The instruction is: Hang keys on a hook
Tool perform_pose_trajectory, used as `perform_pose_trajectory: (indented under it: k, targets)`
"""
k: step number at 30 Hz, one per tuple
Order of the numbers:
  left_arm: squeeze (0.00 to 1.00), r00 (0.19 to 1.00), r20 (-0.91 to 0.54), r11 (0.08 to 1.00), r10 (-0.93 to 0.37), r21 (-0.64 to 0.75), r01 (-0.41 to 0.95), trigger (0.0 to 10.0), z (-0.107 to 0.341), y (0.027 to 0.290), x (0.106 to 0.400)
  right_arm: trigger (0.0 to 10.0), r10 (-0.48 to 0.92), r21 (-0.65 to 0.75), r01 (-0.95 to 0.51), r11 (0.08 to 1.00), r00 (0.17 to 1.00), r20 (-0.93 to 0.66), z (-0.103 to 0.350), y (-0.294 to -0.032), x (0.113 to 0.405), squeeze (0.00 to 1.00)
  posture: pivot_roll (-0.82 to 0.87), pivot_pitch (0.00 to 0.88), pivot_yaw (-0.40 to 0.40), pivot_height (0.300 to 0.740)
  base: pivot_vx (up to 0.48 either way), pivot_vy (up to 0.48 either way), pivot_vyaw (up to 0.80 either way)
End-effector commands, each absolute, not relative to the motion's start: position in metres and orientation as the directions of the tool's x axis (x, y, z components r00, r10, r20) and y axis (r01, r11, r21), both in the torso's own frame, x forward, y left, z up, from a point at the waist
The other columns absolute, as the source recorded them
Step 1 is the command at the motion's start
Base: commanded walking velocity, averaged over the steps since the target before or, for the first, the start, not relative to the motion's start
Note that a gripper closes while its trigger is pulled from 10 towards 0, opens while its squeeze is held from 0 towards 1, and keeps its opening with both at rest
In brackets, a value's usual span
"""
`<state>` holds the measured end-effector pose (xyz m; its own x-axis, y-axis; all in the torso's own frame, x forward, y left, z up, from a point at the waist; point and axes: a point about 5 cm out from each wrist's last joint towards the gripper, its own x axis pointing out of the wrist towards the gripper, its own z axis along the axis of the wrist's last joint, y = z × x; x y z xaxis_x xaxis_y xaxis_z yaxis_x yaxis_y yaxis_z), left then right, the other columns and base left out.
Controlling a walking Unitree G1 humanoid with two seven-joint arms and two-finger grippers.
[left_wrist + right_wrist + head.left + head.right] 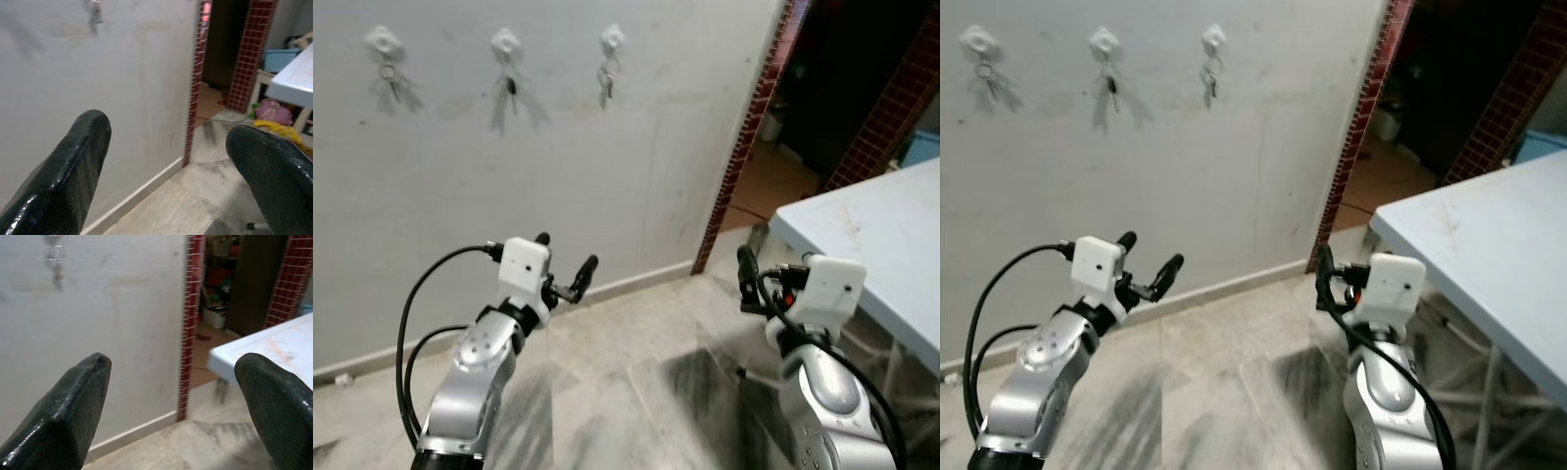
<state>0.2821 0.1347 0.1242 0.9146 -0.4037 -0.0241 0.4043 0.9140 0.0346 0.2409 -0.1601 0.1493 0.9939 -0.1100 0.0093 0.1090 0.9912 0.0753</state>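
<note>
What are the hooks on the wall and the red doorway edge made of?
The three hooks look like white plastic, smooth and moulded, though they are too small to be sure. The keys hanging from them look like dull grey metal. The doorway edge seems to be small glossy dark-red tiles with pale grout lines.

The left gripper (pixel 164 171) has its two black fingers (pixel 68 171) spread wide apart with nothing between them. Beyond them stands a pale wall (pixel 98 83) with keys (pixel 96 11) hanging near its top, and a red tiled doorway edge (pixel 195 83). A white table (pixel 293 78) stands to the right of the doorway edge.
</note>
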Motion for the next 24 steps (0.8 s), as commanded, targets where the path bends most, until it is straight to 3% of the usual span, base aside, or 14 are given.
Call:
perform_pose_trajectory:
  k: [1, 14, 24]
  targets:
    - [0.00, 0.899, -0.002, 0.898, -0.439, 0.029, 0.439, 10.0, 0.1291, 0.1229, 0.2825, 10.0, -0.142, 0.058, 0.140, 0.988, 0.990, 0.019, 0.1511, -0.1694, 0.2398, 0.00, 0.01, 0.000, -0.041, 0.740, 0.307, -0.360, 0.00]
    - [0.00, 0.902, -0.010, 0.902, -0.432, 0.006, 0.432, 10.0, 0.1270, 0.1220, 0.2826, 10.0, -0.140, 0.060, 0.139, 0.988, 0.990, 0.021, 0.1510, -0.1684, 0.2409, 0.00, 0.01, 0.000, -0.043, 0.740, 0.000, 0.000, 0.00]
    - [0.00, 0.914, -0.012, 0.914, -0.405, 0.001, 0.405, 10.0, 0.1268, 0.1240, 0.2861, 10.0, -0.139, 0.059, 0.138, 0.989, 0.990, 0.020, 0.1521, -0.1683, 0.2431, 0.00, 0.01, 0.000, -0.044, 0.740, 0.000, 0.000, -0.78]
